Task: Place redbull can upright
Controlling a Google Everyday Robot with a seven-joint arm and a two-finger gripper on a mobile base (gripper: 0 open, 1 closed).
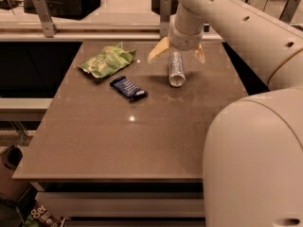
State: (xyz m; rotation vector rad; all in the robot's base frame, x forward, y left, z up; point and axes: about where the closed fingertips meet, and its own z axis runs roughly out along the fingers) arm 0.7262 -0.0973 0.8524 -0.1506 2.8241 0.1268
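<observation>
The redbull can [176, 71] is a slim silvery can lying on its side on the brown table [118, 141], slightly right of centre, its shiny round end facing me. My gripper [176, 59] is right above the can's far end. It is open, with one yellowish finger [157, 51] to the can's left and the other to its right. The fingers straddle the can without closing on it.
A dark blue snack bar wrapper [128, 88] lies left of the can. A green snack bag [107, 60] lies at the far left. My white arm and body [251, 141] fill the right side. A rail with posts [45, 15] runs behind the table.
</observation>
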